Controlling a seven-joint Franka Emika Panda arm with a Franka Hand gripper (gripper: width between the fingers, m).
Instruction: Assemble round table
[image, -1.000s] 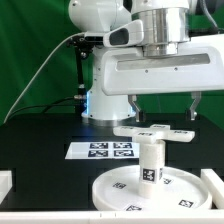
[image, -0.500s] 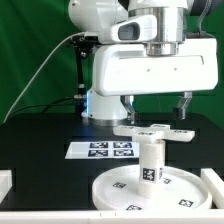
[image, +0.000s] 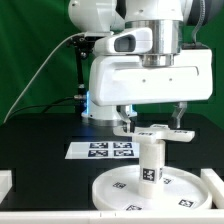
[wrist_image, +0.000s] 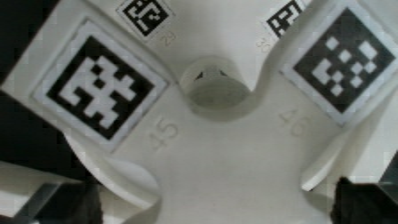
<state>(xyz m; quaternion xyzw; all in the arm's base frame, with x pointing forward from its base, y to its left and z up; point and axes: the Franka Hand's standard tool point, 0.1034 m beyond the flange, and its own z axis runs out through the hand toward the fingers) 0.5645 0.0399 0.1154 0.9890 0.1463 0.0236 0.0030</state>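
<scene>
The large round disc (image: 112, 192) lies flat at the front of the black table. The short thick leg (image: 151, 160) stands upright on its middle. The cross-shaped foot piece (image: 156, 132) sits on top of the leg. My gripper (image: 152, 118) hangs just above the foot piece, open and empty, with one finger on each side of it. In the wrist view the foot piece (wrist_image: 222, 150) fills the picture, with tags on its arms and a rounded notch between two of them. The dark fingertips (wrist_image: 64, 206) show at both edges, apart from the piece.
The marker board (image: 105, 149) lies flat on the table behind the disc, at the exterior view's left. White rails stand at the front left (image: 5, 185) and front right (image: 214, 182) of the table. The robot base (image: 100, 100) stands behind.
My gripper has come down toward the foot piece, and its fingers now reach level with the piece's top. The disc, leg and foot piece have not moved.
</scene>
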